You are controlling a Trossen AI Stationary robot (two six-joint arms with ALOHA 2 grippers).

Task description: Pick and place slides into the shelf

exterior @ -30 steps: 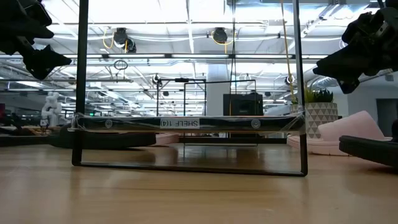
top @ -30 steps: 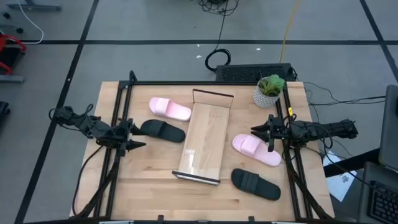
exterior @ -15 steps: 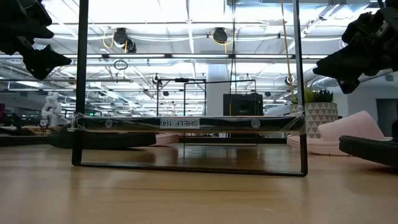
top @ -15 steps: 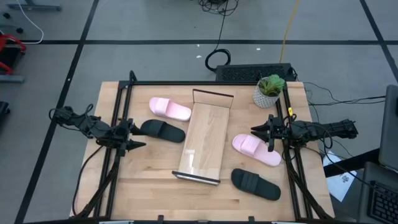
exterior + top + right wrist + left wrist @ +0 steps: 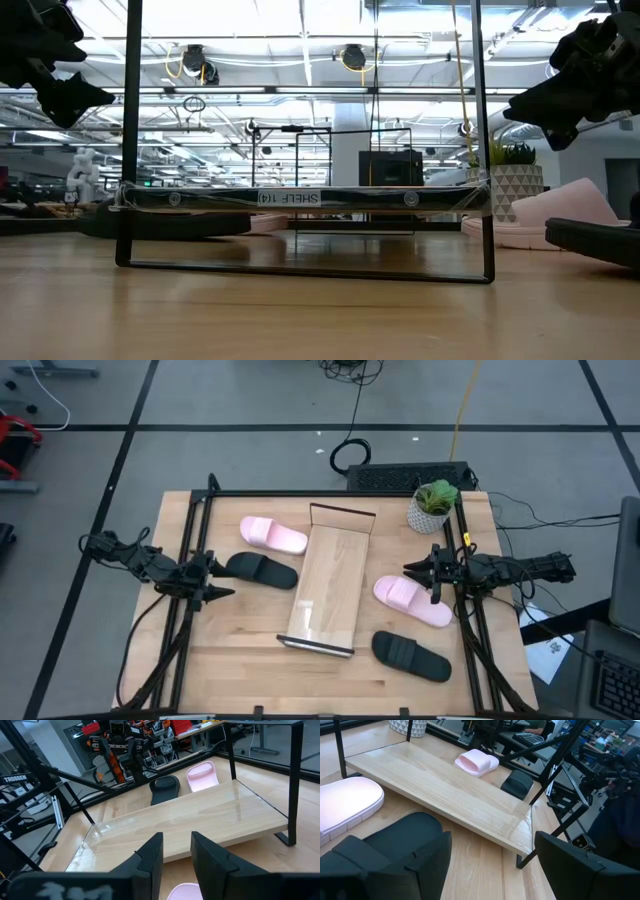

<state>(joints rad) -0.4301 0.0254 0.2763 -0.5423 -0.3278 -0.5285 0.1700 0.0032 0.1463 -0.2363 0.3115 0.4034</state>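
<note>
Nothing's moved since prev frame. I see left gripper [image 5: 222, 582] jaws wide open, empty; right gripper [image 5: 412, 575] fingers narrowly apart, empty, above pale pink rubbery slide [image 5: 411, 601]. Long light-wood shelf w/ dark wire frame [image 5: 305, 198] reads "SHELF 1(4)", upside down.

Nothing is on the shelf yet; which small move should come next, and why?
Probably the left gripper should go down onto the black slide just ahead of it: its jaws are open, the shelf is bare, and all four slides lie on the table.

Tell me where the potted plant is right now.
In the high view, the potted plant stands at the table's far right corner, beyond the right gripper and the nearer pink slide, right of the shelf.
</note>
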